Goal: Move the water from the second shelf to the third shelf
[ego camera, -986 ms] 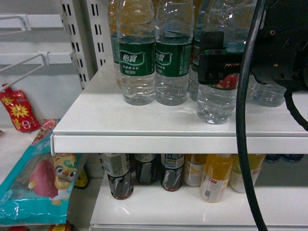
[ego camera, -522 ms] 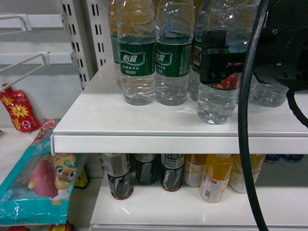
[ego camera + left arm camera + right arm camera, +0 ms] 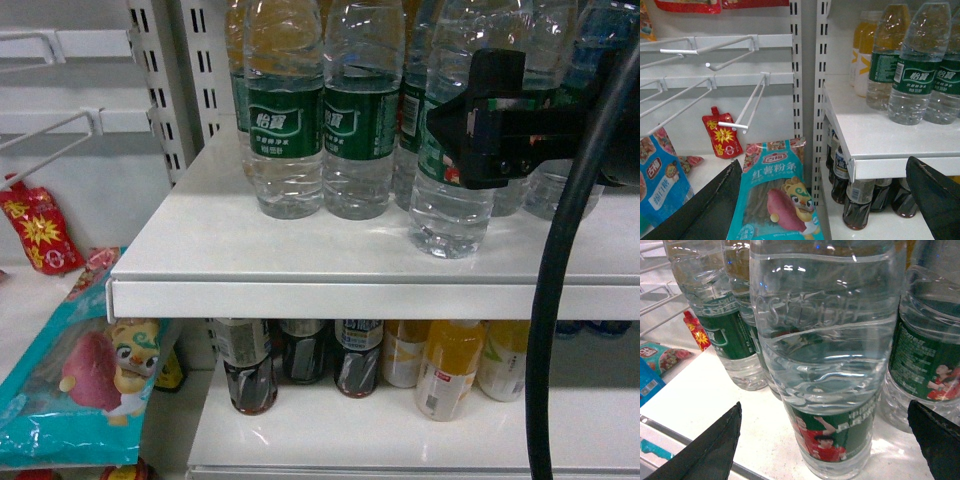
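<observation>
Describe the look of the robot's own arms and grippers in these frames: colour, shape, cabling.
The right gripper is matte black, blocky and angular with small screws, and a thick black cable hangs in front of it. In both wrist views the fingers are plain black wedges tapering upward; no markings are legible.

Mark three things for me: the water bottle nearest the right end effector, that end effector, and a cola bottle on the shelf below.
water bottle (image 3: 447,215): head view, clear lower body.
right end effector (image 3: 478,128): head view, between its fingertips.
cola bottle (image 3: 248,375): head view, dark lower half.
</observation>
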{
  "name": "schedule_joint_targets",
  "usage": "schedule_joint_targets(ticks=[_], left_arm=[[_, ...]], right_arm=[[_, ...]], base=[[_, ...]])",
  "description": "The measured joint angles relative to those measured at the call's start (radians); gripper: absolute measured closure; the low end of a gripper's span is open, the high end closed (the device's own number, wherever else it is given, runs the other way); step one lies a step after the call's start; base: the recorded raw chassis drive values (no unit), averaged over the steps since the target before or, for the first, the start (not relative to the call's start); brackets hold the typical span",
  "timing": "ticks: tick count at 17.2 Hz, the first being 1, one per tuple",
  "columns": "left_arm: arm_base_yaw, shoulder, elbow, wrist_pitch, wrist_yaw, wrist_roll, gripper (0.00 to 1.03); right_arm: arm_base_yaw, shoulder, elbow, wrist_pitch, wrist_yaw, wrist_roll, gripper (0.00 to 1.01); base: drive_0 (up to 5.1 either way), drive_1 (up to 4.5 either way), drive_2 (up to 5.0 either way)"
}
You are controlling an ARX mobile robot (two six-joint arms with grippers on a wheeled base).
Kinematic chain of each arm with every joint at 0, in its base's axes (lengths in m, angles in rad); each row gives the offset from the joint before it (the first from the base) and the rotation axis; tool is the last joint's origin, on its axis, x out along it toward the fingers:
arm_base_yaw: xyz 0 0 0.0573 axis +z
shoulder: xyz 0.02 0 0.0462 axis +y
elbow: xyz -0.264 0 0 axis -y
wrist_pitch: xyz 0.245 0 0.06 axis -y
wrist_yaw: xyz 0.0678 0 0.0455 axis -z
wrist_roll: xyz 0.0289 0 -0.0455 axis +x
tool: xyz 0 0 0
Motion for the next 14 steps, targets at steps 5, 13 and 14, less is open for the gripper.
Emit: schedule_joint_targets(ticks=[5,13,14], left_arm=[[0.000,0.000,0.000,0.000,0.000,0.000,0.05],[0.000,0.000,0.000,0.000,0.000,0.000,0.05],[0.000,0.000,0.000,0.000,0.000,0.000,0.05]], right_arm=[[-0.064,-0.172,-0.136,0.011,-0.095,0.000,0.03],[-0.166,-0.379,-0.290,0.002,-0.154,0.026,0.03],[-0.159,-0.386,-0.314,0.066,-0.103,0.017,0.06]], base=[[0.0,0.00,0.0],[0.0,0.00,0.0],[0.0,0.00,0.0]])
